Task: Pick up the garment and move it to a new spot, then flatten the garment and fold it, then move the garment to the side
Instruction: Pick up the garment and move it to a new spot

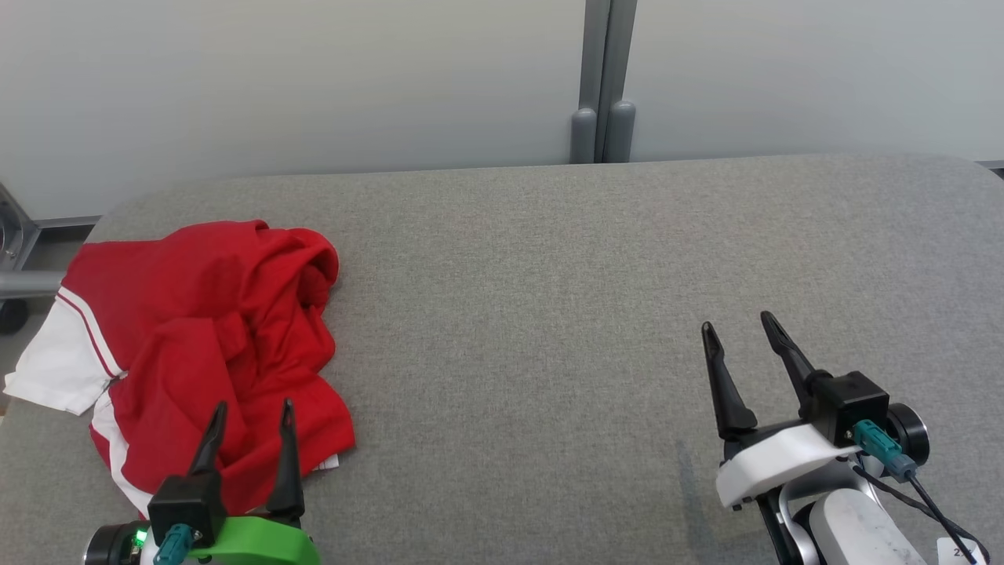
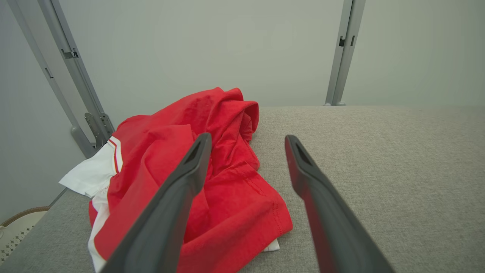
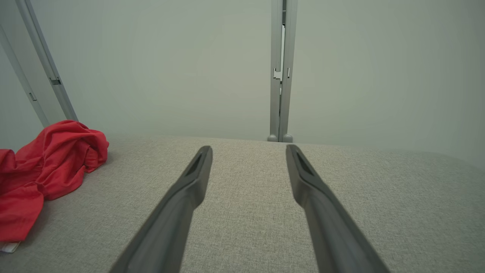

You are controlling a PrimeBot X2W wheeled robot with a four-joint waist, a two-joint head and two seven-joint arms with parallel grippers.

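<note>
The garment [image 1: 212, 345] is a red shirt with white trim, crumpled in a heap at the left end of the grey table [image 1: 549, 275]. Its white part hangs toward the table's left edge. My left gripper [image 1: 252, 406] stands open at the lower left, fingers over the heap's near edge with nothing between them. From the left wrist, the garment [image 2: 212, 159] lies ahead and to the left of the left gripper [image 2: 247, 139]. My right gripper [image 1: 737, 322] is open at the lower right, far from the cloth. In the right wrist view, the garment [image 3: 45, 170] shows at far left, the right gripper [image 3: 248, 148] over bare table.
A pale wall panel with a grey upright post [image 1: 602, 86] runs behind the table. A metal frame [image 1: 16, 259] stands past the table's left end. The table's fabric top stretches wide between the heap and the right arm.
</note>
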